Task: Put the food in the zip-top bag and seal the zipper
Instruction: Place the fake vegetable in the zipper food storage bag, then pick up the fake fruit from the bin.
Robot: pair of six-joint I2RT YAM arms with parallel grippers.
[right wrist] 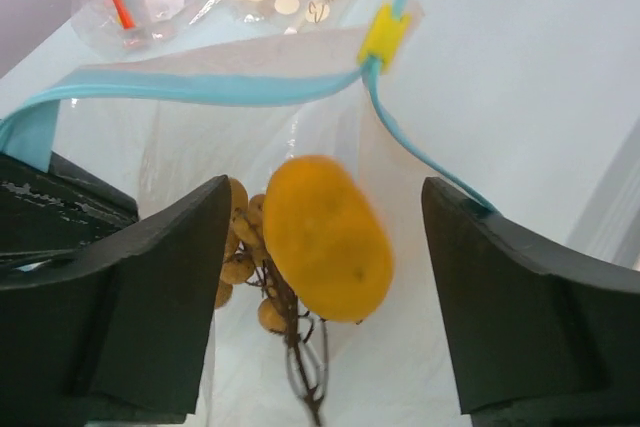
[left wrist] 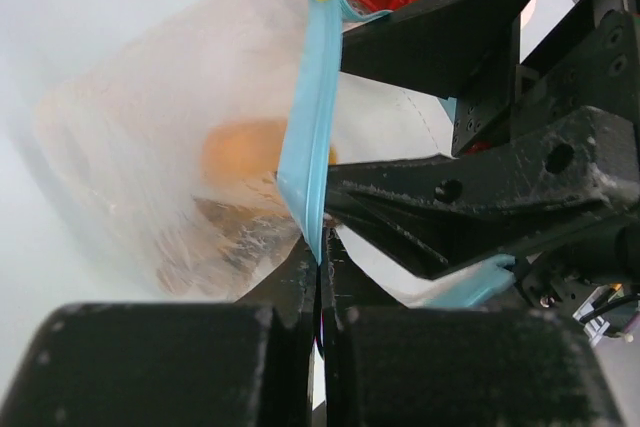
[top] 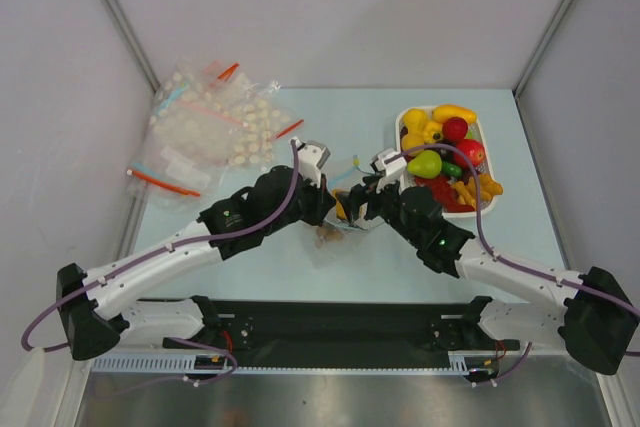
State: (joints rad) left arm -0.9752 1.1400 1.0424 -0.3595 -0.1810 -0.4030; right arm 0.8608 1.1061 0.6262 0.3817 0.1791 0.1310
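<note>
Top external mostly hides the zip-top bag [top: 328, 239] under the arms [top: 245, 215]; left pincer [left wrist: 320, 267] clamps its zipper [left wrist: 310, 117], right pincer [right wrist: 322, 209] stands apart.

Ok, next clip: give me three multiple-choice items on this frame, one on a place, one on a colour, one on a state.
1. Where does the white tray of food stand?
A. at the right, toward the far edge of the table
B. under a heap of bags
C. beside the left arm's base

2. What colour is the slider on the zipper?
A. red
B. green
C. yellow

3. How do the jaws of the right gripper stand?
A. shut on the zipper
B. wide open, an orange fruit between them
C. shut on the fruit

1 A, the top view shows it right of centre by the far edge.
2 C, a yellow tab rides the light blue strip.
3 B, both stand clear of the fruit, over the zip-top bag.
</note>
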